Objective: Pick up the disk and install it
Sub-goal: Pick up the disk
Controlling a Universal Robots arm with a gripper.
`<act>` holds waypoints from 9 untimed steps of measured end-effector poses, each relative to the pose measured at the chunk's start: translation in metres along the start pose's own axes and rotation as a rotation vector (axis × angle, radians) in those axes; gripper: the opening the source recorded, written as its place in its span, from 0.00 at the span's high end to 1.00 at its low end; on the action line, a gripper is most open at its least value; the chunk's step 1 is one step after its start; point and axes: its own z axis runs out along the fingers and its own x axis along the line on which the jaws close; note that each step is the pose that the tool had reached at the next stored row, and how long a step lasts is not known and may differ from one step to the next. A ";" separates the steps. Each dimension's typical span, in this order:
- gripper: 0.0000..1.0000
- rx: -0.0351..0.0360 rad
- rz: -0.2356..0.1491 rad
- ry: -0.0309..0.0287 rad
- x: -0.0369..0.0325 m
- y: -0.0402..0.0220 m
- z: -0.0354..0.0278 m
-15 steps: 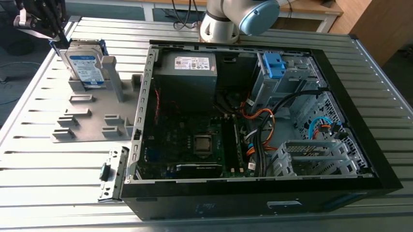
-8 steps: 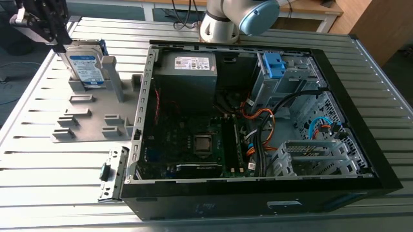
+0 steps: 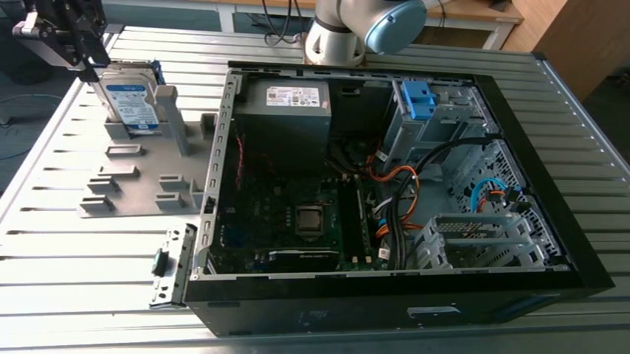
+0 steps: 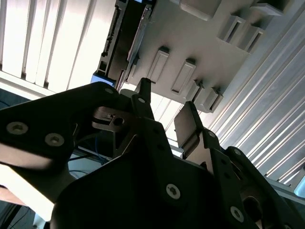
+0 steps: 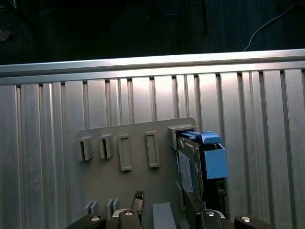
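Note:
The disk (image 3: 132, 99) stands upright on its edge in a grey holder plate (image 3: 128, 184), on the table at the exterior view's left. It is silver-grey with a blue-and-white label and a blue bracket. My gripper (image 3: 87, 65) hangs just above the disk's top edge, on the side toward the exterior view's left. In the first wrist view the disk (image 5: 191, 167) and its blue bracket lie just ahead of one finger. In the second wrist view the fingers (image 4: 143, 93) stand apart with nothing between them, and the disk (image 4: 127, 40) is beyond them. The gripper is open.
An open black computer case (image 3: 394, 295) takes up the middle and the exterior view's right. It holds a grey power supply (image 3: 285, 110), a silver drive cage with a blue latch (image 3: 418, 99), a motherboard and cables. The arm's base (image 3: 335, 37) stands behind it. The table (image 3: 79, 251) is slatted metal.

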 end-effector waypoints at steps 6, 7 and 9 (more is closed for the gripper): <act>0.53 -0.0001 0.000 0.0001 -0.0011 0.0000 0.0004; 0.53 -0.0001 0.000 0.0000 -0.0018 0.0001 0.0005; 0.53 0.0000 0.000 0.0000 -0.0032 0.0002 0.0009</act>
